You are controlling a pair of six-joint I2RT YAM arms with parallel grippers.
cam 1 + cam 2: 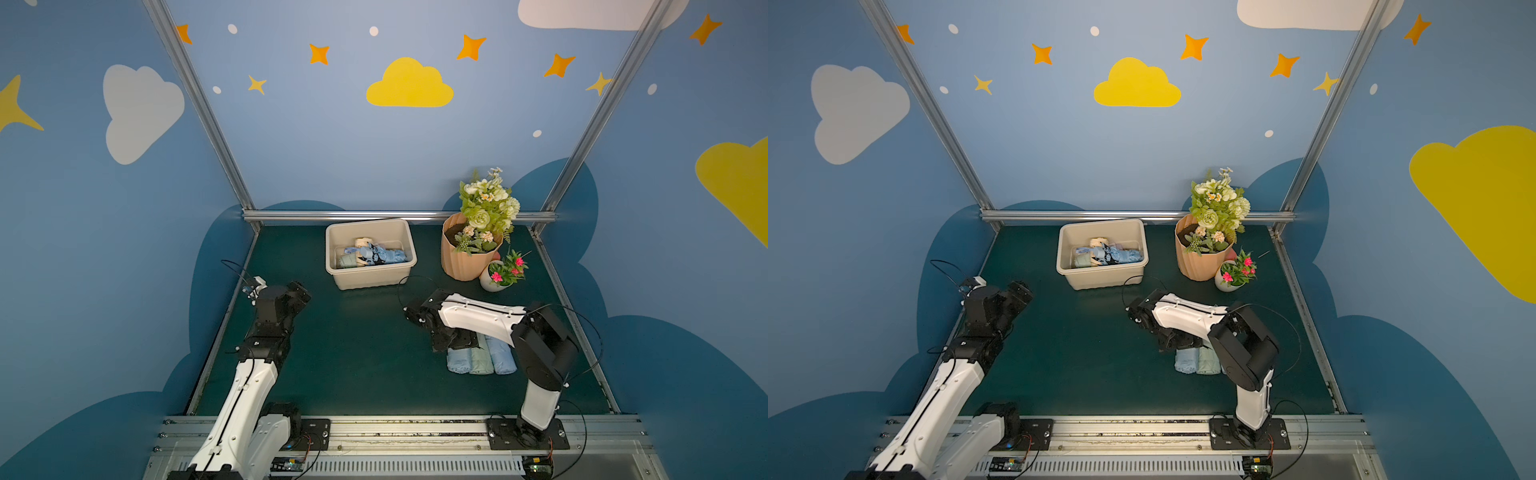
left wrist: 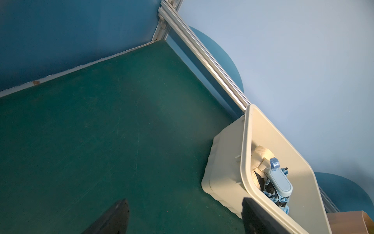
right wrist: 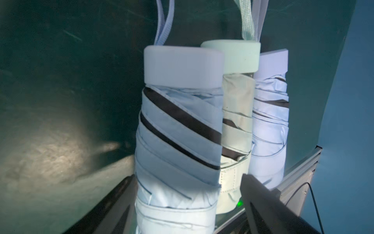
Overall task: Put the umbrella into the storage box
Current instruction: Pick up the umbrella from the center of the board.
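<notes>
Pale blue umbrella (image 3: 178, 131), near right: our right gripper (image 3: 187, 177) spreads astride it and the green umbrella (image 3: 236, 131); left gripper (image 2: 184, 200) gapes too.

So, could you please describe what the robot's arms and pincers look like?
Both the left arm and the right arm have glossy white shell links, black blocky joints and thin black cables looping alongside. The left pincer and right pincer are dark and tapered.
</notes>
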